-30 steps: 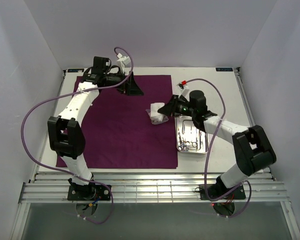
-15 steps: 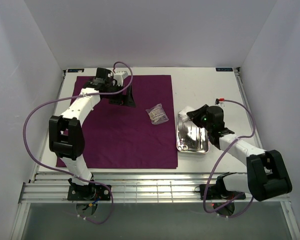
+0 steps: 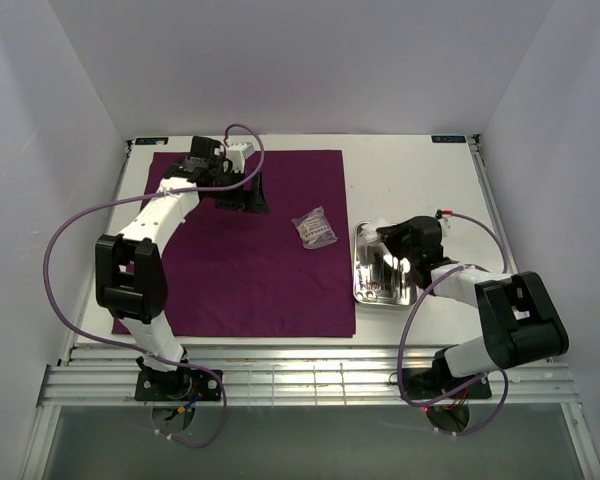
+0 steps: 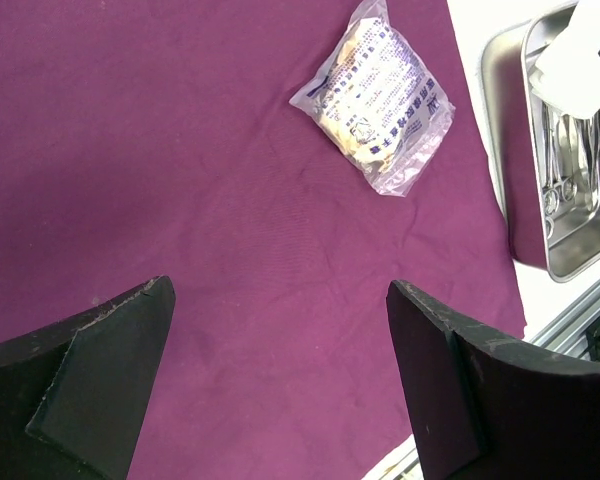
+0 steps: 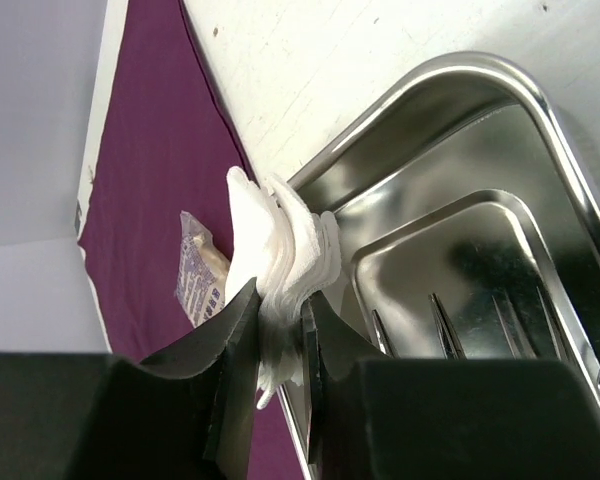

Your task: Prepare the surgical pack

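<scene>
The deep-purple cloth (image 3: 250, 270) lies flat and spread on the table. A small steel tray (image 3: 358, 292) sits at its right edge, with metal instruments (image 3: 382, 285) inside. My right gripper (image 5: 279, 295) is shut on a stack of white gauze pads (image 5: 280, 235) over the tray's far left corner (image 5: 450, 115). In the top view that gripper (image 3: 385, 240) is low over the tray. My left gripper (image 4: 280, 290) hangs open over the far part of the cloth (image 4: 180, 150), nothing between its fingers. It shows in the top view (image 3: 248, 197) too.
A clear sealed packet (image 3: 314, 228) with pale contents lies on the cloth near its right edge, also in the left wrist view (image 4: 378, 105). White walls enclose the table on three sides. A slatted metal rail (image 3: 300, 375) runs along the near edge.
My right arm has pulled back from over the cloth to the tray, still gripping the gauze, and the packet now shows uncovered. The left gripper came down lower.
</scene>
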Tool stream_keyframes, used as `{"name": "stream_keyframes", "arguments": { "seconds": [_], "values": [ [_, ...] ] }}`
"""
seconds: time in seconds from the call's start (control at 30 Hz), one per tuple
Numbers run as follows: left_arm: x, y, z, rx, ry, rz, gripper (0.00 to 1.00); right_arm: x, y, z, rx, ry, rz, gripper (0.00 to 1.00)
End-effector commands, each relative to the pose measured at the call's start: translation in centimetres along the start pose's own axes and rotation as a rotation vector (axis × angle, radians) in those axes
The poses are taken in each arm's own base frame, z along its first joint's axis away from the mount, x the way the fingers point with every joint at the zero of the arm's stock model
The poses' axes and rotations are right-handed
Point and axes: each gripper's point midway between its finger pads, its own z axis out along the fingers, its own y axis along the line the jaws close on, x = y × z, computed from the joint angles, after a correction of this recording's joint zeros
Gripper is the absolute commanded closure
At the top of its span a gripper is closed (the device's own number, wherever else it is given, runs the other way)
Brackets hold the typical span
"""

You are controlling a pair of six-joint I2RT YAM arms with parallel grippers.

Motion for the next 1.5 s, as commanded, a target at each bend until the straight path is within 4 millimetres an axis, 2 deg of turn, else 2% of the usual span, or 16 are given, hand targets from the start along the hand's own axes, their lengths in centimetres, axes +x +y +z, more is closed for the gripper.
{"name": "stream_keyframes", "arguments": {
  "seconds": [0.0,0.27,0.37,0.47,0.63,0.73,0.77,0.87,1.07,1.1,1.17,1.23,1.33,1.4,1.43,1.47],
  "values": [
    [-1.4,-0.8,-2.0,-0.004,-0.061,0.039,0.02,-0.9,1.6,0.2,-0.073,-0.043,0.070,0.92],
    [-1.6,-1.0,-1.8,0.007,-0.063,0.042,0.02,0.6,0.0,0.6,-0.052,-0.012,0.081,0.92],
    [-1.5,-1.0,-1.8,0.009,-0.062,0.039,0.02,1.3,-0.3,1.2,-0.022,0.027,0.058,0.92],
    [-1.4,-1.1,-1.8,0.012,-0.060,0.040,0.02,1.6,-0.3,1.0,-0.019,0.027,0.048,0.92],
    [-1.5,-1.1,-1.7,0.015,-0.060,0.036,0.02,1.7,-2.6,0.8,0.070,0.007,0.064,0.92],
    [-1.8,-1.2,-1.9,0.014,-0.068,0.040,0.02,1.6,-2.6,0.5,0.074,0.004,0.076,0.75],
    [-1.9,-1.2,-1.9,0.014,-0.069,0.041,0.02,1.5,-2.5,0.3,0.077,0.004,0.076,0.62],
    [-1.9,-1.2,-1.8,0.020,-0.068,0.039,0.02,1.2,-2.6,0.0,0.102,-0.004,0.072,0.49],
    [-2.1,-1.3,-1.8,0.024,-0.070,0.039,0.02,0.2,-2.0,-1.3,0.135,-0.028,0.064,0.44],
    [-2.1,-1.3,-1.8,0.025,-0.071,0.038,0.02,0.2,-2.7,-1.7,0.164,-0.031,0.060,0.43],
    [-2.0,-1.2,-1.7,0.027,-0.067,0.036,0.02,-0.1,-2.7,-2.4,0.175,-0.041,0.073,0.42],
    [-2.0,-1.4,-1.7,0.032,-0.066,0.037,0.02,0.1,-3.3,-3.1,0.213,-0.026,0.074,0.42],
    [-2.1,-1.4,-1.7,0.034,-0.068,0.037,0.02,-0.8,-1.5,-4.7,0.181,-0.030,0.037,0.43],
    [-2.1,-1.4,-1.7,0.034,-0.069,0.038,0.02,-1.3,-0.4,-5.0,0.133,-0.026,-0.121,0.57],
    [-2.1,-1.4,-1.6,0.034,-0.068,0.037,0.02,-1.8,1.1,-4.7,0.101,-0.020,-0.188,0.64],
    [-2.2,-1.3,-1.7,0.033,-0.069,0.038,0.02,-1.3,-0.2,-5.0,0.171,0.034,-0.279,0.74]
  ]
}}
